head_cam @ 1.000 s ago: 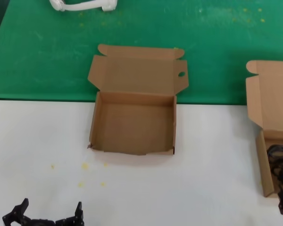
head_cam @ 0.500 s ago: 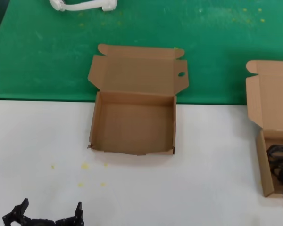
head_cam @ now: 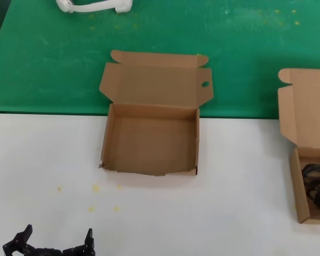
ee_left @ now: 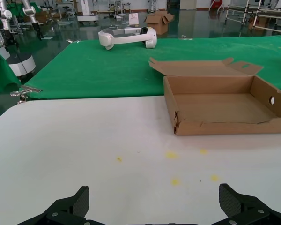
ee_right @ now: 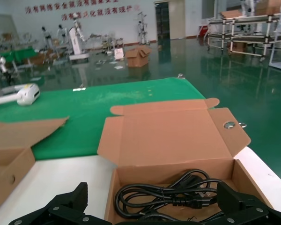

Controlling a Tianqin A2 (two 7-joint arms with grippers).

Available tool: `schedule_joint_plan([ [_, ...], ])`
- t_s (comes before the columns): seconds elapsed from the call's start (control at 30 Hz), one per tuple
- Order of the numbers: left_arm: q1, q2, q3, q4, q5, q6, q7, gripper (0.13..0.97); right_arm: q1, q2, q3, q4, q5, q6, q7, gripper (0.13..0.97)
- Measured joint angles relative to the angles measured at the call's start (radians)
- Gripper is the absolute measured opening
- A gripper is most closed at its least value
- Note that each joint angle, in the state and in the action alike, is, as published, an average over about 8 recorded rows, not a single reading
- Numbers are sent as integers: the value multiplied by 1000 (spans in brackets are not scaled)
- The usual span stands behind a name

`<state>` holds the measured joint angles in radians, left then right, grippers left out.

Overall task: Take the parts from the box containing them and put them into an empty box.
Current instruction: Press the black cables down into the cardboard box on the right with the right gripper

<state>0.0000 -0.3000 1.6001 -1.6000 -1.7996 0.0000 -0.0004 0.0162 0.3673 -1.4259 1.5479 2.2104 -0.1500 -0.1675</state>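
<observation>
The empty box point(head_cam: 152, 141), a brown tray with a round hole in its lid ear, stands open at the table's middle; it also shows in the left wrist view point(ee_left: 220, 108) and the right wrist view point(ee_right: 7, 161). The box containing the parts point(head_cam: 297, 186) stands open at the far right edge. Black wound cables point(head_cam: 317, 184) lie in it, and they show in the right wrist view point(ee_right: 173, 194) inside that box point(ee_right: 173, 140). My right gripper point(ee_right: 152, 206) is open just before the cables and is out of the head view. My left gripper point(head_cam: 57, 236) is open and empty at the near left point(ee_left: 154, 206).
A green mat point(head_cam: 42, 64) covers the far half of the table. A white device point(head_cam: 93, 5) lies on its far edge. Small yellow specks point(head_cam: 96, 188) dot the white tabletop in front of the empty box.
My right gripper has dropped out of the head view at the lower right corner beside the cable box. The left gripper and both boxes have not moved.
</observation>
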Motion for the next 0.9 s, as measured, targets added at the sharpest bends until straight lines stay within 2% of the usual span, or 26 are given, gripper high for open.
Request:
schedule_joint_plan([
  [0.33, 0, 0, 0, 0, 0, 0, 0, 966, 25, -47, 72, -67, 2, -79, 59, 966],
  [0.9, 0, 0, 0, 0, 0, 0, 0, 966, 29, -46, 75, -74, -3, -82, 64, 966],
])
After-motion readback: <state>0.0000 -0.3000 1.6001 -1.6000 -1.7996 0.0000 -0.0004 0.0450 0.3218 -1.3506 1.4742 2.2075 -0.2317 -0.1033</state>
